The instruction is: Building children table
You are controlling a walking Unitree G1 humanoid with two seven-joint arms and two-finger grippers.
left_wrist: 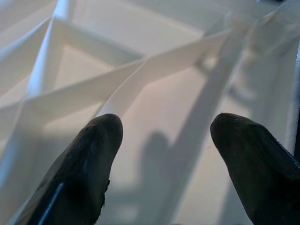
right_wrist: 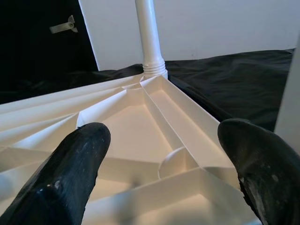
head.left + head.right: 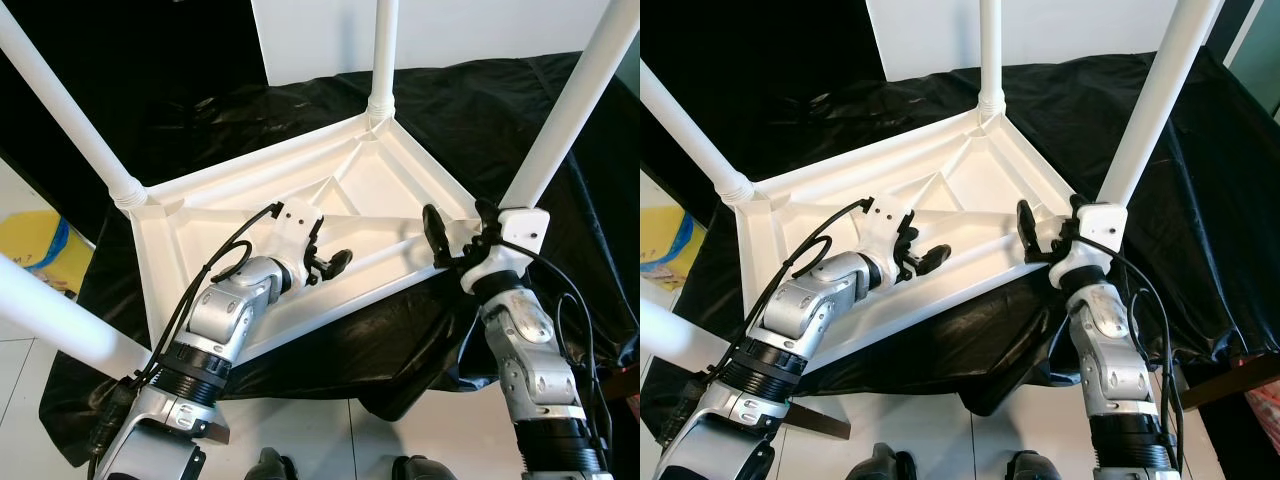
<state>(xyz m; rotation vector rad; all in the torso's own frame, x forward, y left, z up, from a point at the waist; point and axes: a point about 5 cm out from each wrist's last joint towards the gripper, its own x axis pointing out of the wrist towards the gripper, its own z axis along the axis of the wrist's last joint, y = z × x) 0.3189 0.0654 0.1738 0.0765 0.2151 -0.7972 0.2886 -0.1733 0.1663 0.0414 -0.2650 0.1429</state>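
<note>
A white plastic children's table (image 3: 190,215) lies upside down on a black cloth (image 3: 480,110), its ribbed underside facing up. Its white legs stand upward: a far leg (image 3: 383,60), a left leg (image 3: 70,120), a right leg (image 3: 570,110), and a blurred near-left leg (image 3: 50,310). My left gripper (image 3: 328,255) is open just above the inner ribs (image 1: 140,79) near the front rail, holding nothing. My right gripper (image 3: 460,228) is open at the front right corner, beside the base of the right leg, with its fingers (image 2: 70,164) spread over the rim.
A yellow and blue object (image 3: 35,250) lies on the floor at the left. A white panel (image 3: 450,30) stands behind the cloth. White tiled floor (image 3: 330,440) runs along the near side, where the cloth hangs over the edge.
</note>
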